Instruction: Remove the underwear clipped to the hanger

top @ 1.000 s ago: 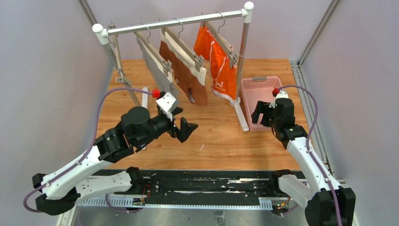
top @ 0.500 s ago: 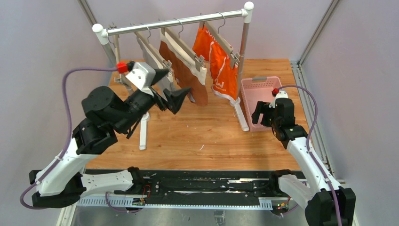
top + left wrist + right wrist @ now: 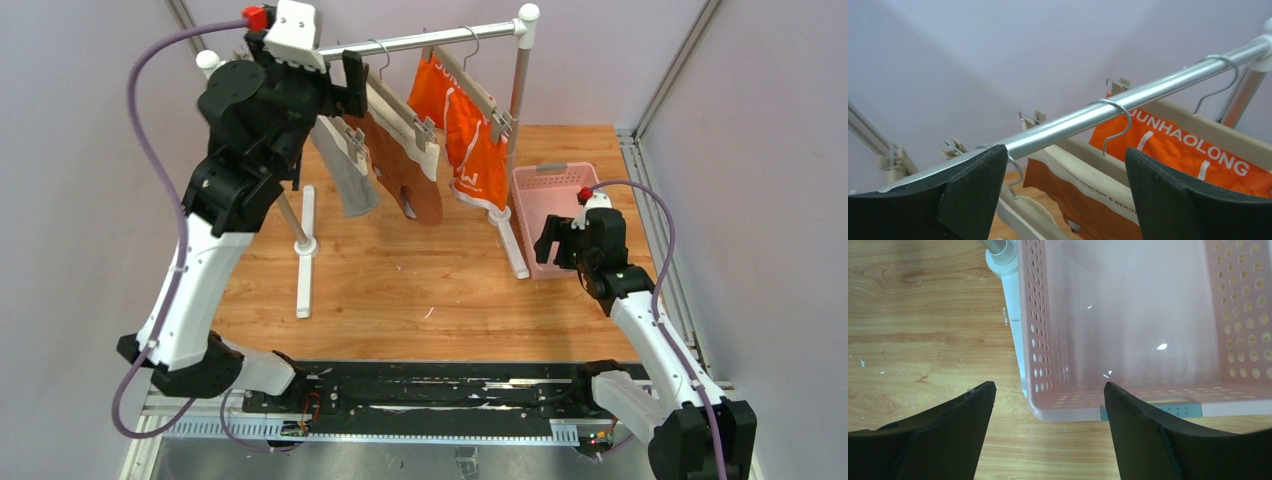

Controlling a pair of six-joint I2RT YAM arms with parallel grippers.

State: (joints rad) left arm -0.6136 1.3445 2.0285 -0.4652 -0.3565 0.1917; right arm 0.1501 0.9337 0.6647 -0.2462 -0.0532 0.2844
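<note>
Three briefs hang clipped to hangers on a metal rail (image 3: 400, 42): grey (image 3: 347, 178) at the left, rust-brown with cream waistband (image 3: 408, 180) in the middle, bright orange with white lettering (image 3: 476, 150) at the right. My left gripper (image 3: 348, 88) is raised to the rail, above the grey and rust-brown briefs, open and empty. In the left wrist view the rail (image 3: 1128, 97) crosses between the open fingers, with the rust-brown briefs (image 3: 1088, 210) and orange briefs (image 3: 1188, 150) behind it. My right gripper (image 3: 562, 240) is open and empty at the pink basket.
A pink perforated basket (image 3: 548, 178) stands on the wooden table right of the rack; in the right wrist view its near corner (image 3: 1040, 350) lies between the open fingers. White rack feet (image 3: 306, 250) and a post (image 3: 518, 90) stand on the table. Grey walls enclose it.
My left arm has swung up and back from well above the table to the rail above the grey briefs. The right arm has not moved.
</note>
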